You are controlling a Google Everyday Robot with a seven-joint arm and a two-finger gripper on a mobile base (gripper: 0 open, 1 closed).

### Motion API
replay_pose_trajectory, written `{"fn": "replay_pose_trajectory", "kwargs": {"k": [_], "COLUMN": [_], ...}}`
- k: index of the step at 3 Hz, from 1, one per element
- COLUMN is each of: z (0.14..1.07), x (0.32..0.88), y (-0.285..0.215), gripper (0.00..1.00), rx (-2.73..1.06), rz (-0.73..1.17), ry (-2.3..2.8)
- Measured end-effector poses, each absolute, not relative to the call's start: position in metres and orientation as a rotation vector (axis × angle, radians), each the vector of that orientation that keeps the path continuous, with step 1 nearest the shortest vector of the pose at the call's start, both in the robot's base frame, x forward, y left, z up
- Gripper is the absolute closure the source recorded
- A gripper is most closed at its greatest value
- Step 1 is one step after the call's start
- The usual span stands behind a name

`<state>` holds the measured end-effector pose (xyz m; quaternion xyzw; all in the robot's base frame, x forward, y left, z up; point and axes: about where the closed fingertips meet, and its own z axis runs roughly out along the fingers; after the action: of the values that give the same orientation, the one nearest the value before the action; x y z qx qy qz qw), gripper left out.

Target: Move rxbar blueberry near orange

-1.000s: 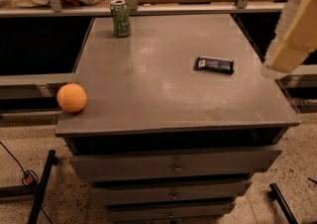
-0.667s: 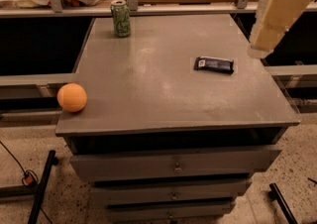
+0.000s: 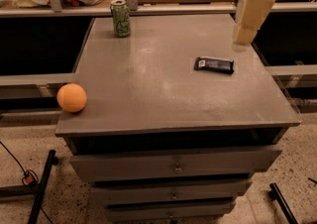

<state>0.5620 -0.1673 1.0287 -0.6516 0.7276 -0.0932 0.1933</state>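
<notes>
Above the right rear part of the table (image 3: 148, 84), my hand (image 3: 241, 39) hangs just behind the rxbar blueberry (image 3: 214, 64) and apart from it; whether it is spread or closed I cannot tell. The bar lies flat on the right side, white label end toward the middle, well apart from the orange (image 3: 72, 97) at the front left corner, so I judge I must first come down across its narrow width before carrying it left. The green can (image 3: 120, 18) at the back left stands off that path.
</notes>
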Motion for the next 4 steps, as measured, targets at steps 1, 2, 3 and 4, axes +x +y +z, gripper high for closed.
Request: {"fn": "replay_pose_trajectory", "kwargs": {"k": [1,2,3,4], "z": [1.002,0.979,0.961,0.941], "x": [0.590,0.610,0.623,0.633], "y": [-0.174,-0.179,-0.181,-0.187], "gripper": [0.00,0.00,0.00,0.00], "rx": [-1.837,-1.837,-1.837,-1.827], "rz": [-0.211,-0.169,-0.134,-0.098], "ry": [2.061,2.081,2.100,2.130]}}
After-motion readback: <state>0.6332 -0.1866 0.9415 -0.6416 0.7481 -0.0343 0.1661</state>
